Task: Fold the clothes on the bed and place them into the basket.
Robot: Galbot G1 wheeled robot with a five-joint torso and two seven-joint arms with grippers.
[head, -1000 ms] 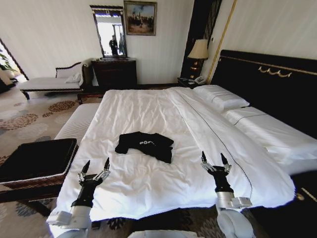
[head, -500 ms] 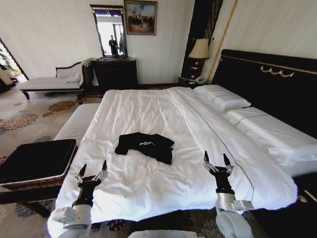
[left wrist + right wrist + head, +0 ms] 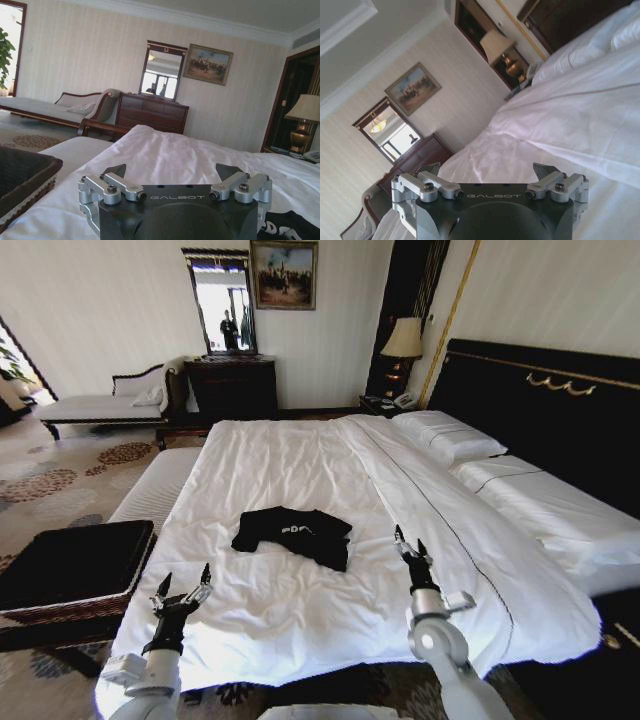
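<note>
Right gripper [image 3: 410, 543] rolled sideways — T-shirt [image 3: 293, 534] lies crosswise.

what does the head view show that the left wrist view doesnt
Head view alone: the pillows, the black headboard, the right gripper open over the bed, and the whole black T-shirt with the full basket.

Left wrist view alone: a close look at the left gripper, open.

Both: the bed, the mirror, the painting, the lamp, the dresser, and a corner of the T-shirt and basket.
</note>
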